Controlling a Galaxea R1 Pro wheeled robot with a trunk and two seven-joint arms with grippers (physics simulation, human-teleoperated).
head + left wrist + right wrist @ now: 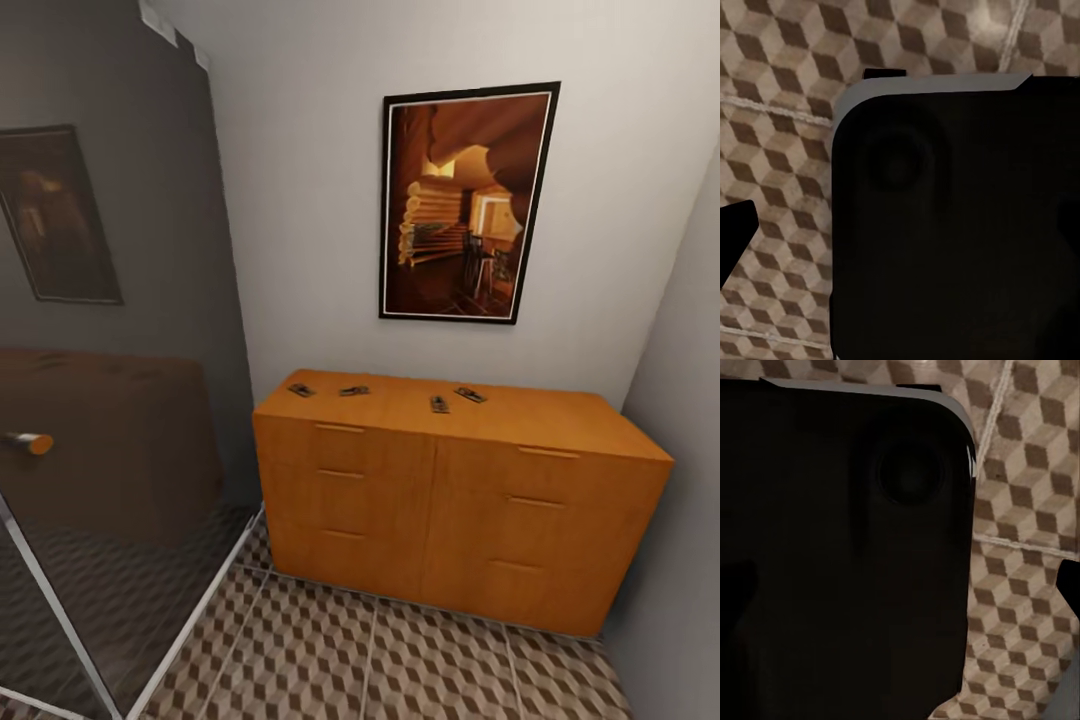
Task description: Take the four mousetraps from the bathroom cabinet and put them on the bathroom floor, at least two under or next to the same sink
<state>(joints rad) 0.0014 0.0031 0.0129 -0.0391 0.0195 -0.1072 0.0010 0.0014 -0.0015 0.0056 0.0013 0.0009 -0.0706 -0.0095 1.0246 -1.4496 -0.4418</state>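
The step in hand looked like the approach: best to roll squarely up to the low orange-brown wooden cabinet at centre frame, close enough for either arm. Four tiny flat tan mousetraps with dark wire lay in two loose pairs on the left and middle of its top. Cube-patterned floor tiles filled the lower frame. Neither end effector's state could be told.
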